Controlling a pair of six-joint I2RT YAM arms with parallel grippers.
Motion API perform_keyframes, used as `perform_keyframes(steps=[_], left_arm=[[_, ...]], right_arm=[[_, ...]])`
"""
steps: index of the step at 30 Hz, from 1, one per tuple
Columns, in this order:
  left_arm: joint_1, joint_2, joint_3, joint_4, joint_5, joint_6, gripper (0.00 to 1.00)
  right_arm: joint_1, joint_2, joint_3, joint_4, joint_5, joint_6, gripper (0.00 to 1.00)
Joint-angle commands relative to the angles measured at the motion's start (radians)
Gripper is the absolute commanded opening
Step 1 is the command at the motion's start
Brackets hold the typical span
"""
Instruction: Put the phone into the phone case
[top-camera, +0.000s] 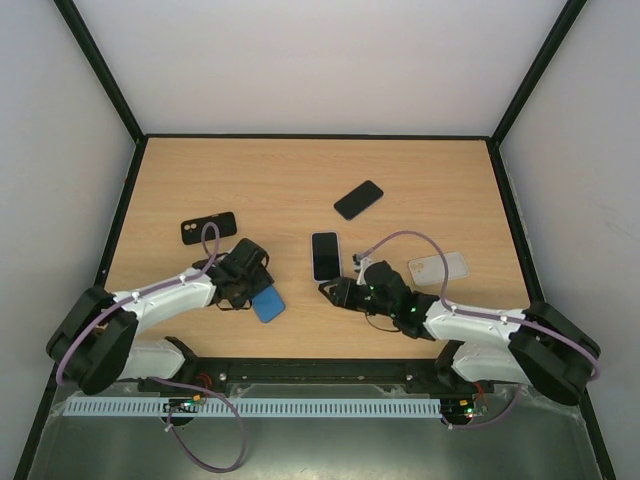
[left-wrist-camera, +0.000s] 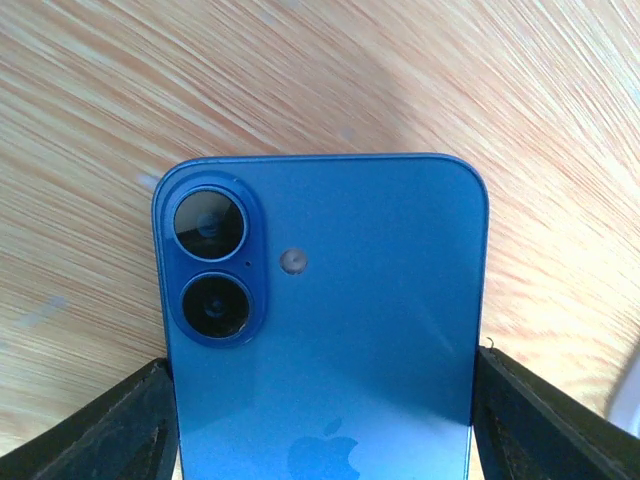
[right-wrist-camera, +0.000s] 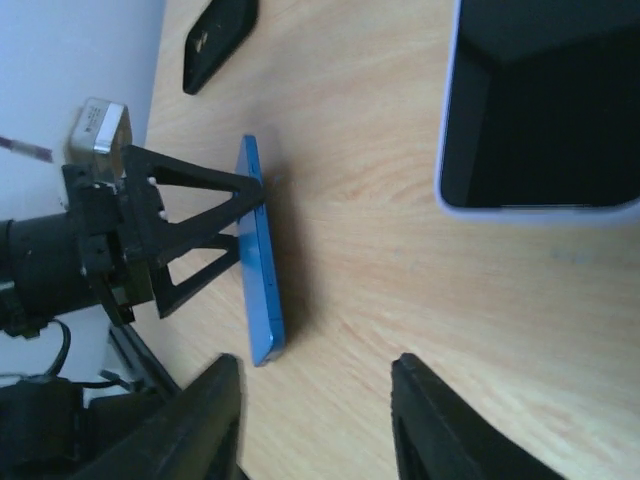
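On the near-left of the wooden table (top-camera: 300, 170), the left gripper (top-camera: 252, 287) pinches the blue smartphone (left-wrist-camera: 330, 300) by its sides, the right gripper (top-camera: 333, 291) gapes empty, and the black phone case (top-camera: 208, 228) sits well apart, so nothing's fitted yet.

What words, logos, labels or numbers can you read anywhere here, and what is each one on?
Apple logo, no lettering: back of the blue phone.
White tag on the left arm: too blurred to read.
No other text is readable.
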Motion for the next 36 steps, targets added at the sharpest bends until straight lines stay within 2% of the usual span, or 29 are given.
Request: perform_keyframes(steps=[1, 6, 12, 18, 23, 33, 36], left_arm=[[-0.031, -0.006, -0.034, 0.102, 0.132, -0.024, 0.62], [-0.044, 0.005, -0.038, 0.148, 0.181, -0.026, 0.61], [-0.058, 0.0, -0.053, 0.207, 0.214, -0.034, 0.61], [-0.071, -0.021, -0.062, 0.243, 0.227, -0.046, 0.6], [-0.073, -0.024, -0.066, 0.263, 0.236, -0.053, 0.59], [-0.075, -0.016, -0.071, 0.279, 0.248, -0.056, 0.57], [-0.076, -0.019, -0.073, 0.283, 0.247, -0.061, 0.57]], right_arm=[[0.056, 0.073, 0.004, 0.129, 0.019, 0.035, 0.37], [0.105, 0.185, 0.043, 0.228, -0.026, 0.025, 0.39], [0.133, 0.318, 0.101, 0.254, -0.088, 0.009, 0.43], [0.135, 0.332, 0.09, 0.292, -0.106, 0.006, 0.35], [0.134, 0.359, 0.101, 0.28, -0.121, -0.002, 0.34], [0.135, 0.419, 0.119, 0.269, -0.136, -0.006, 0.39], [0.135, 0.429, 0.118, 0.279, -0.144, -0.005, 0.32]])
